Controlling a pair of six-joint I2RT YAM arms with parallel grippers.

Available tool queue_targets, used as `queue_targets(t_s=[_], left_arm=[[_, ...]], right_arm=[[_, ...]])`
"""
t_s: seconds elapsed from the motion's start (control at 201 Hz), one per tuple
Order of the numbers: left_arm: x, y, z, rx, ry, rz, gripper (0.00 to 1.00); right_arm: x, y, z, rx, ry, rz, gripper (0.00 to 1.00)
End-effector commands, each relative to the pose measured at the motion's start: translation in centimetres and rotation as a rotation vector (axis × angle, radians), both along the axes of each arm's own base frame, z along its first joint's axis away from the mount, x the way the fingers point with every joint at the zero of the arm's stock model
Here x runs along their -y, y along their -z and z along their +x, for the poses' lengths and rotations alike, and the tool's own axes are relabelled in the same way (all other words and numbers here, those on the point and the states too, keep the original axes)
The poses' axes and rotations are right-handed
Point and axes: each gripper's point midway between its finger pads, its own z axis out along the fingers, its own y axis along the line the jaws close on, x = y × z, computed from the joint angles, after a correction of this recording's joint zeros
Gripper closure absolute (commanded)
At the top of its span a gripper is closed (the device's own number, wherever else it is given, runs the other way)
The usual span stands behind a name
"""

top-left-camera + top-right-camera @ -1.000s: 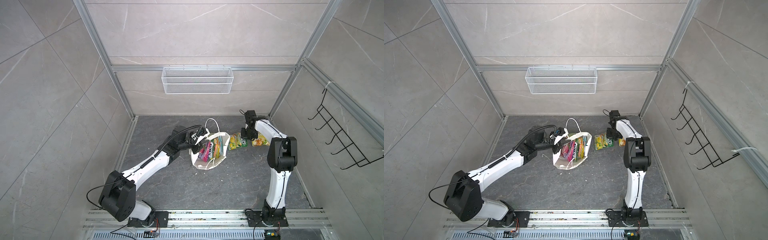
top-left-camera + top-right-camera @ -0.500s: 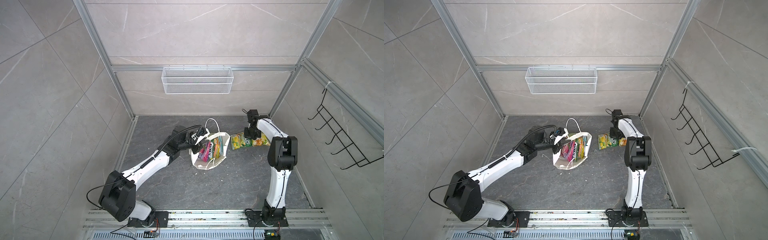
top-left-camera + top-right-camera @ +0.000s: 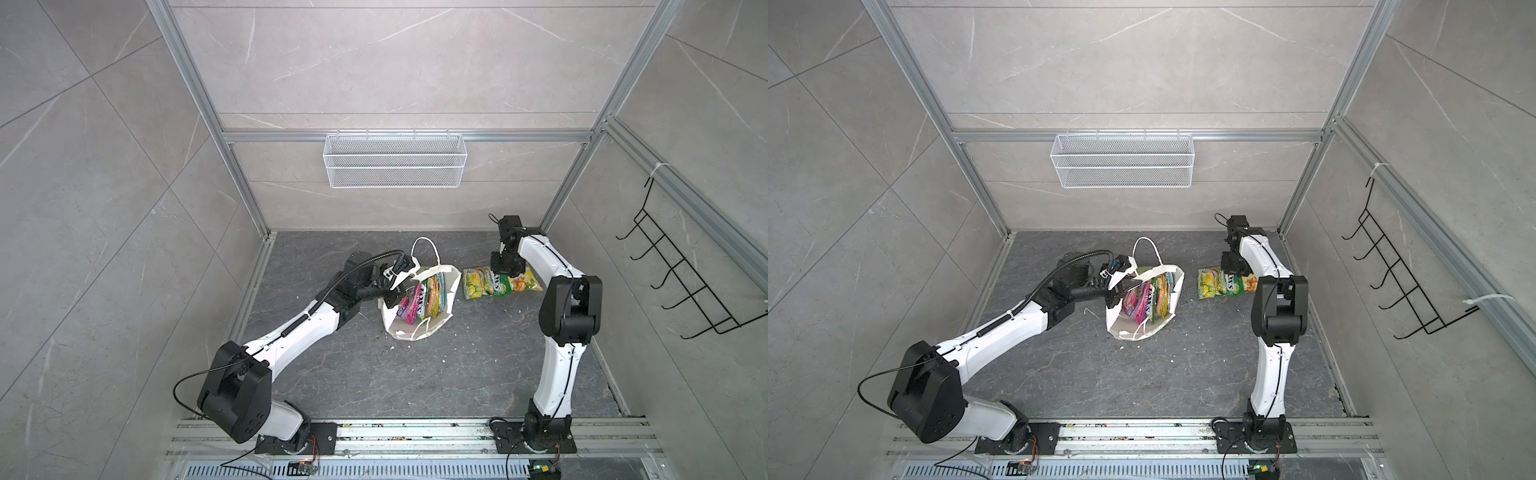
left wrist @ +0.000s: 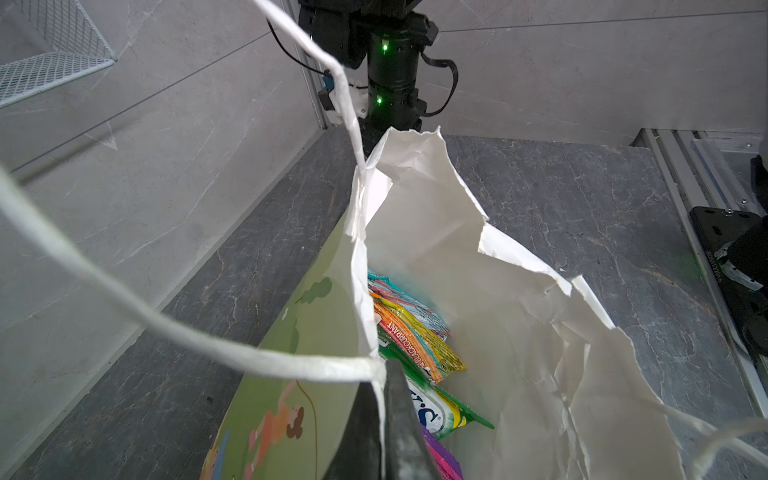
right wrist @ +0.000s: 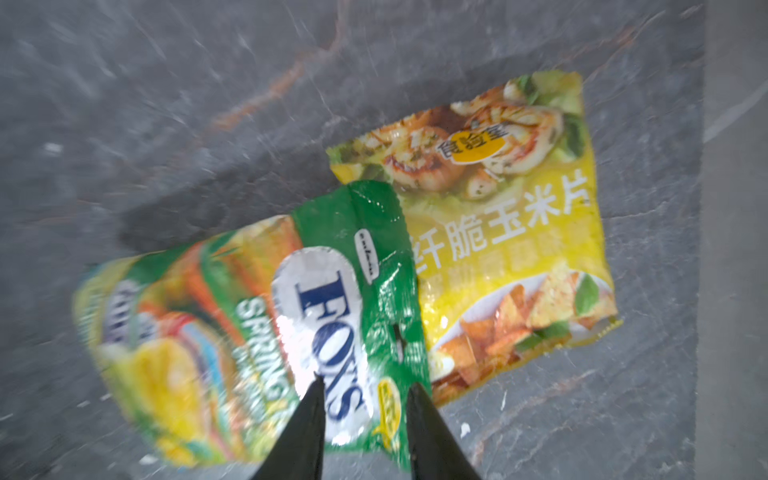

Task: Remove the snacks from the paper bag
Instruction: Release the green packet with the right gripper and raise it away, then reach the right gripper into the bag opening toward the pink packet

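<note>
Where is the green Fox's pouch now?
In both top views the green pouch lies on the floor right of the paper bag, overlapping a yellow pouch, under the right gripper.

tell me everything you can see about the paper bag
The paper bag is white paper with a pale green printed face, creased, its rim ragged and torn. It stands mouth-up on the dark floor with bright snack pouches upright inside. One white cord handle loops up; another hangs down its near side. The left gripper is shut on its rim beside a handle root.
</note>
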Motion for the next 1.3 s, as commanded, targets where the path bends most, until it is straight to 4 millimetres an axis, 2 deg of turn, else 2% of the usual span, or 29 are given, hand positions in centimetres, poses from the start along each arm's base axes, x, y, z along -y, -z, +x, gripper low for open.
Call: queue_targets(t_s=[0.0,0.179,0.289,0.334,0.533,0.652,0.717,0.796,0.946,1.035,1.294], left_arm=[[0.6,-1.4,-1.0,0.022,0.051,-0.043,1.00],[0.4,-1.8,-1.3,0.036,0.052,-0.043,1.00],[0.3,-1.8,-1.3,0.042,0.046,-0.036,1.00],[0.3,-1.8,-1.2,0.044,0.045,-0.034,1.00],[0.3,-2.5,-1.6,0.057,0.063,-0.032,1.00],[0.2,-3.0,-1.8,0.065,0.072,-0.029,1.00],[0.2,-3.1,-1.7,0.065,0.073,-0.025,1.00],[0.2,-3.3,-1.9,0.064,0.077,-0.023,1.00],[0.0,-3.8,-2.2,0.074,0.077,-0.026,1.00],[-0.1,-4.1,-2.2,0.086,0.073,-0.027,1.00],[-0.2,-4.6,-2.5,0.092,0.076,-0.032,1.00]], right_arm=[[-1.4,-6.3,-0.6,0.129,-0.017,0.067,0.63],[-3.4,-11.2,-3.0,0.280,-0.053,0.168,0.63],[-7.6,-14.4,-5.3,0.417,-0.176,0.263,0.63],[-9.9,-16.2,-6.5,0.481,-0.249,0.298,0.63],[-19.3,-22.8,-13.6,0.723,-0.508,0.522,0.64],[-23.0,-24.8,-17.5,0.823,-0.616,0.610,0.66],[-24.1,-25.2,-19.0,0.854,-0.655,0.624,0.68],[-25.6,-24.5,-20.7,0.866,-0.712,0.648,0.69],[-27.4,-19.3,-20.8,0.744,-0.681,0.584,0.70],[-28.2,-16.1,-20.4,0.687,-0.633,0.542,0.70],[-29.4,-9.7,-18.3,0.631,-0.491,0.499,0.72]])
